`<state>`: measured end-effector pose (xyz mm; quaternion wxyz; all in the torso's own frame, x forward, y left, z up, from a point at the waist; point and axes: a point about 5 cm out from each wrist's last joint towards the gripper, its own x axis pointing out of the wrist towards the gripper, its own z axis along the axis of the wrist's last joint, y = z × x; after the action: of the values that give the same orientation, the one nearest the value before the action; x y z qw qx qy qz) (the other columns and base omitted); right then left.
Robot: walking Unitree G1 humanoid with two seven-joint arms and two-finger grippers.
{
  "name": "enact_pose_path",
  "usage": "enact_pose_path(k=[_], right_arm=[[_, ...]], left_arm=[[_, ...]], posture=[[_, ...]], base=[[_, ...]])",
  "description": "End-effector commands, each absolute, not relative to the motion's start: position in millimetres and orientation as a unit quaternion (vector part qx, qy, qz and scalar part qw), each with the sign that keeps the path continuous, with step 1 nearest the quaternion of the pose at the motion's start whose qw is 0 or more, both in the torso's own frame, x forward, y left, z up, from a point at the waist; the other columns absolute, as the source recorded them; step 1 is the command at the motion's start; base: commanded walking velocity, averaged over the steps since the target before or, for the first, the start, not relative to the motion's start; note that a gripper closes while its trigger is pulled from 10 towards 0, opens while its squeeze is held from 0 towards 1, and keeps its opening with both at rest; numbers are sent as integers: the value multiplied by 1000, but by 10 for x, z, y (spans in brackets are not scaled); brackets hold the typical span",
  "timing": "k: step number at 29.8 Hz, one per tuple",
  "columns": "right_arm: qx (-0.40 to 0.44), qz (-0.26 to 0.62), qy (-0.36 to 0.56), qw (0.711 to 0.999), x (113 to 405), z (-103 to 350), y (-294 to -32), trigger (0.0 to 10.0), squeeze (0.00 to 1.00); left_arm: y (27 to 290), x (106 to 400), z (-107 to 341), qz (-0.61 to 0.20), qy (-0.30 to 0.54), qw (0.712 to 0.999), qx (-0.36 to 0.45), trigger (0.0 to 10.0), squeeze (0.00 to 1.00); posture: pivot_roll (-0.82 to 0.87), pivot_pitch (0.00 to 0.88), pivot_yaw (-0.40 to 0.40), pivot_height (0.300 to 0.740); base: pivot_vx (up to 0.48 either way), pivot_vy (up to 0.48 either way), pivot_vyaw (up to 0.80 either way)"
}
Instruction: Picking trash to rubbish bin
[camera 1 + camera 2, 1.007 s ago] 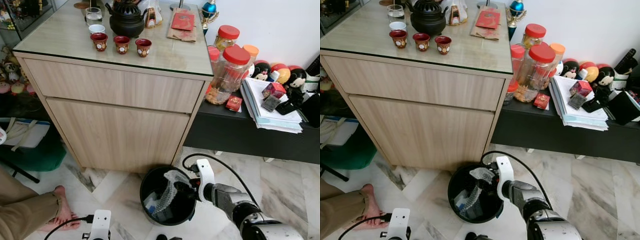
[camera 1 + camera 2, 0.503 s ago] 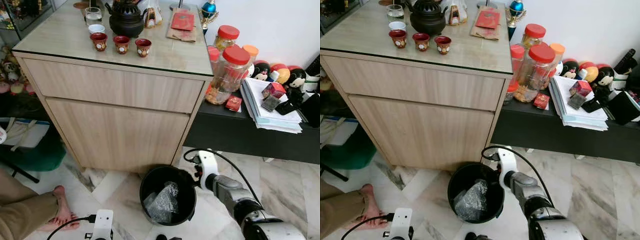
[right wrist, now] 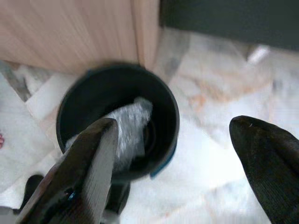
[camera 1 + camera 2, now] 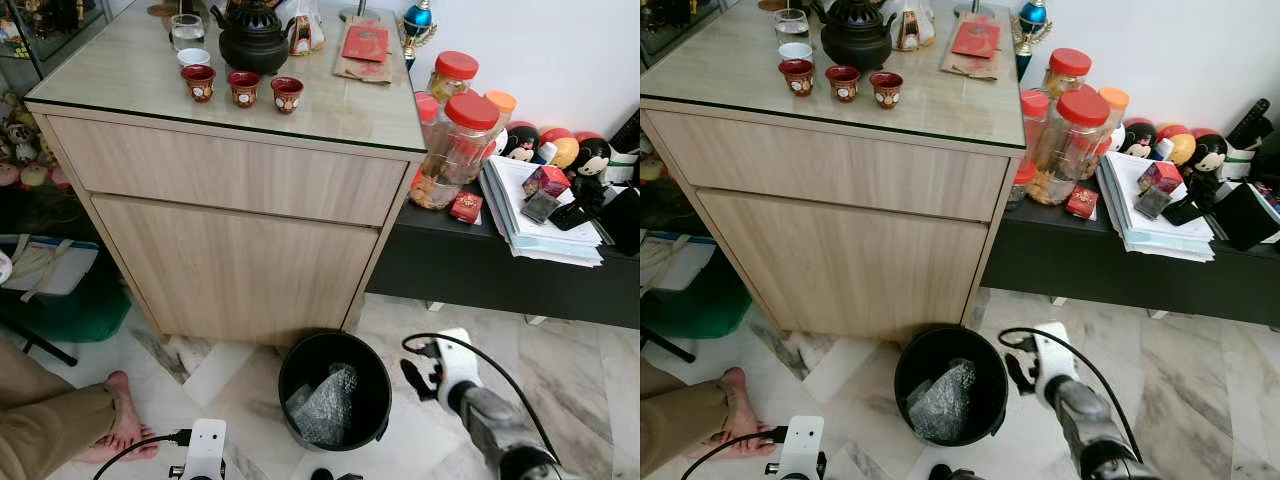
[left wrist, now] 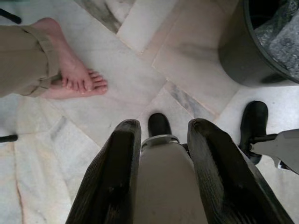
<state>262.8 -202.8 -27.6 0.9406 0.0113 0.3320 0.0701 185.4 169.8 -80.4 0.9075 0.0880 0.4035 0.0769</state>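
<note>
Right claw (image 3: 173, 168): fingers spread wide apart, nothing held between them; seen in the head views to the right of the bin, low over the floor.
Left claw (image 5: 161, 172): fingers apart and empty, hanging idle over the marble floor (image 5: 140, 74), with a person's bare foot (image 5: 74, 77) ahead of it.
Trash (image 4: 325, 405): a crumpled clear plastic wrap, lying inside the bin, to the left of the right claw and below its fingertips.
Bin (image 4: 300, 360): black, round, upright on the floor, set against the foot of the wooden cabinet (image 4: 240, 250), just to the left of the right claw.
Step in hand: judged to be the withdrawal after the drop, as the wrap is in the bin and the claw is empty.
Method advised: the claw is to be lifted up and away to the right, clear of the rim, so that the bin is not knocked or dragged; the cable (image 4: 480, 355) looped at the wrist is to be kept off the rim.
Long axis of trash: the wrap leans on the inner wall, its long axis tilted, running from the bin floor up toward the rim.
Pointing: upper end toward the cabinet side; finer detail cannot be told.
Progress: this item judged deposited.
</note>
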Motion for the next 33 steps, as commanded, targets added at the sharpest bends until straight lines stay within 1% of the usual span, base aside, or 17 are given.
enact_pose_path(k=[1,3,4,6,8,12,14,22,27,30,33], right_arm=[[38,33,335,941,2546,-320,-2141,10000,0],[45,26,333,942,2542,-319,-2154,10000,0],[64,10,322,944,2574,-291,-2173,10000,0],[72,10,311,948,2618,-256,-2159,10000,0],[62,24,300,952,2678,-214,-2107,10000,0],[48,24,303,951,2689,-215,-2083,10000,0],[22,13,332,943,2555,-328,-2107,10000,0],[39,-10,385,922,2203,-567,-2159,10000,0],[61,-27,385,920,2134,-610,-2145,10000,0],[52,-25,391,919,2115,-628,-2121,10000,0],[50,-29,400,915,2092,-648,-2113,10000,0]], left_arm=[[1692,1674,-890,81,428,895,98,10000,0],[1698,1675,-888,82,427,895,101,10000,0],[1730,1681,-880,89,423,895,107,10000,0],[1760,1697,-866,96,416,898,111,10000,0],[1783,1738,-839,101,404,902,114,10000,0],[1777,1777,-820,99,397,905,116,10000,0],[1758,1860,-777,103,382,911,115,10000,0],[1713,1870,-773,88,377,914,122,10000,0],[1713,1873,-764,80,367,917,136,10000,0],[1701,1850,-777,65,370,915,150,10000,0],[1649,1900,-744,48,350,922,159,10000,0]], posture=[[92,155,-192,740],[92,155,-192,740],[93,158,-184,740],[87,154,-181,740],[81,152,-178,740],[90,145,-176,740],[95,135,-176,740],[98,127,-166,740],[101,125,-159,740],[100,117,-151,740],[102,118,-149,740]], base=[[0,0,0],[0,0,0],[0,0,0],[0,0,0],[0,0,0],[0,0,0],[0,0,0],[0,0,0],[0,0,0],[0,0,0],[0,0,0]])
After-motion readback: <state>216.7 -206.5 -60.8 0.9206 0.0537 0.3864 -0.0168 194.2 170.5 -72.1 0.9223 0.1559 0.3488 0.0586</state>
